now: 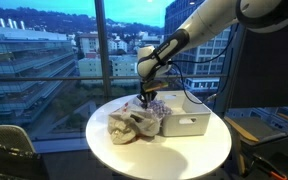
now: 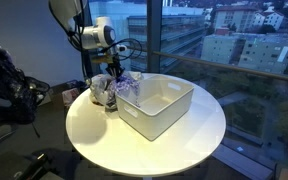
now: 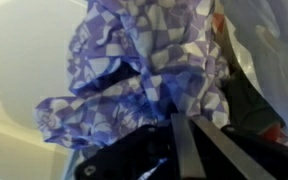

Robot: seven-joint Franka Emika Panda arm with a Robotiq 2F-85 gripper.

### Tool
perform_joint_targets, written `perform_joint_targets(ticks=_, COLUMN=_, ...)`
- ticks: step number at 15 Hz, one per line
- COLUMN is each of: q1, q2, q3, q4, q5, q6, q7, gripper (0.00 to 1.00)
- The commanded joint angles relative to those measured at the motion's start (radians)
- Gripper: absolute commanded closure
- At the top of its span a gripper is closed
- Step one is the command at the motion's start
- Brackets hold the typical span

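Your tool is pinching the purple checked cloth, fingers nearly together. A bin sits just beside it on the table.

Exterior view, mid-range, low, faces across round table to windows. Exterior view, higher, angles down, windows at right. Both share round table, white bin. Wrist view jammed close on purple checked cloth, filling middle of frame.

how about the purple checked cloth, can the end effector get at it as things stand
Probably yes: the end effector sits right over the purple checked cloth, which hangs from the fingers at the white bin's edge; nothing seems to stand between them.
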Motion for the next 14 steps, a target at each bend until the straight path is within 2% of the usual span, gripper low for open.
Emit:
perform_joint_targets(ticks=1, q1=-0.002, q2=0.107, q3=0.044, q4=0.15, q5=0.087, q6=0.031, q7=-0.105, gripper=0.99)
perform_joint_targets(ticks=6, q1=-0.028, q2=0.186, q3=0.149, q4=0.258, q5=0.222, q6=0.046, q7=-0.283, gripper=0.99)
perform_joint_targets(ticks=10, q1=-0.075, q2=0.208, q3=0.255, q4=0.322, q5=0.36, q6=-0.025, q7=-0.454, gripper=0.99)
perform_joint_targets(ticks=14, q1=-0.085, q2=0.208, q3=0.294, q4=0.358, q5=0.427, q6=-0.082, q7=-0.558, gripper=0.99)
